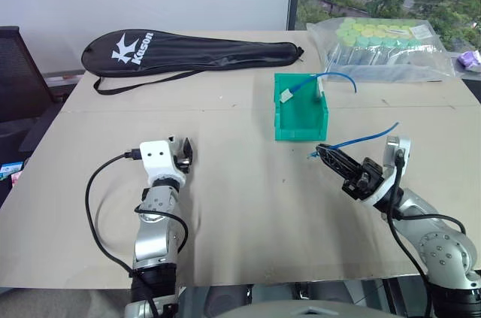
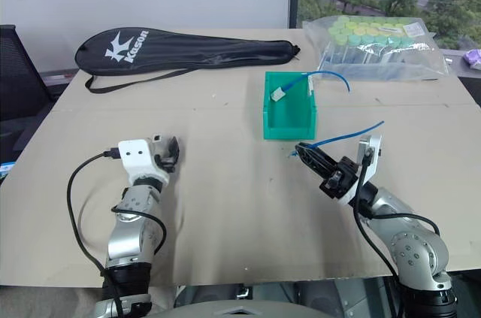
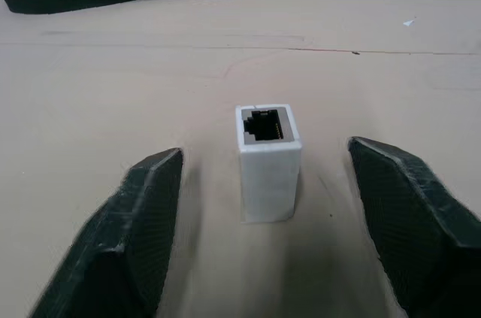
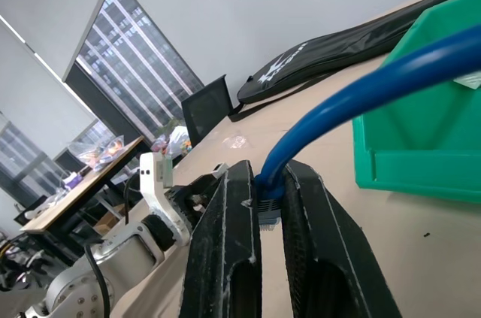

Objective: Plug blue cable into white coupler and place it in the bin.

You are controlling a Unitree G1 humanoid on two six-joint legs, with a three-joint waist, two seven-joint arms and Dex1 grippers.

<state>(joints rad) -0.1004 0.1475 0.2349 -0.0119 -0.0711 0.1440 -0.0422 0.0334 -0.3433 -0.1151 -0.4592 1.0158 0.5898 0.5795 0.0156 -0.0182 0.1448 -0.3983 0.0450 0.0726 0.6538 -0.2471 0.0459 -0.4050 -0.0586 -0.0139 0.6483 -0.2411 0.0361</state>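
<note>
The white coupler [image 3: 268, 160] stands on the brown table with its dark socket facing up, between the two fingers of my left gripper [image 3: 263, 205]. That gripper is open, with a gap on each side of the coupler. It sits low over the table at the near left [image 1: 183, 154]. My right gripper [image 1: 322, 152] hovers near the right, shut on the blue cable [image 1: 361, 137] just behind its plug. The cable's free end trails up and to the right. The green bin [image 1: 301, 131] stands just beyond the right gripper.
Another blue cable [image 1: 338, 77] with one white end arches out of the bin. A black racket bag [image 1: 188, 51] lies across the far left. A clear bag of green-capped tubes [image 1: 383, 47] sits at the far right, and a dark chair [image 1: 15, 70] stands off the table's left edge.
</note>
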